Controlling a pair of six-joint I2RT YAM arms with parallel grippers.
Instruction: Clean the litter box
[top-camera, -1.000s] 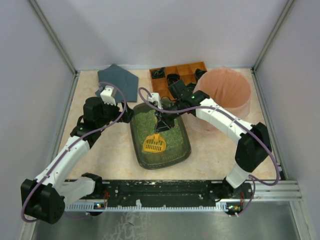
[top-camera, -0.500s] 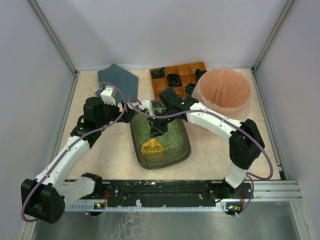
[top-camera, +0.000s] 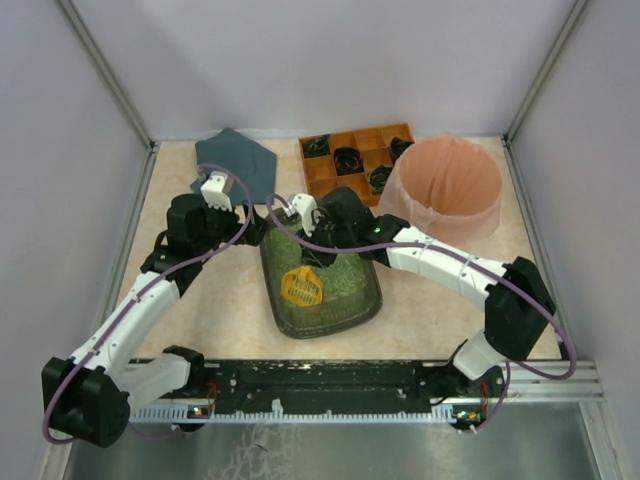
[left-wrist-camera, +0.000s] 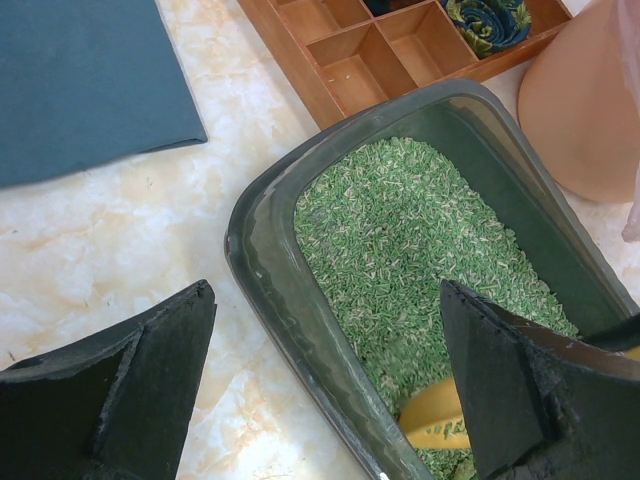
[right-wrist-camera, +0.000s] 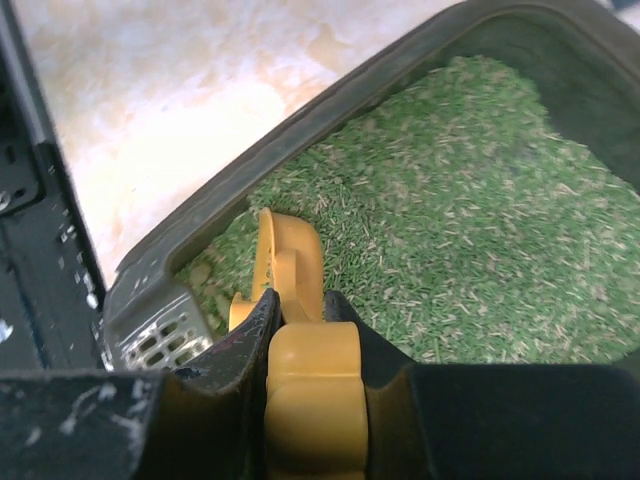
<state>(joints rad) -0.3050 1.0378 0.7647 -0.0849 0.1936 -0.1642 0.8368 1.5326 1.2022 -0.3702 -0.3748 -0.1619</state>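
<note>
From above, the dark translucent grey-green plastic litter box (top-camera: 325, 325) of green granules is seen mid-table (top-camera: 430, 310), between the arms.

In the left wrist view, the left end effector (left-wrist-camera: 325, 380) is spread wide and empty, with the box's rim between its fingers; contact cannot be told.

In the right wrist view, the right end effector (right-wrist-camera: 300, 330) is clamped narrowly on a yellow plastic scoop (right-wrist-camera: 290, 260) held over the litter.

Sifting is judged to be in hand. Next, a steeply tipped move of the scoop to the back end of the litter box is called for.
</note>
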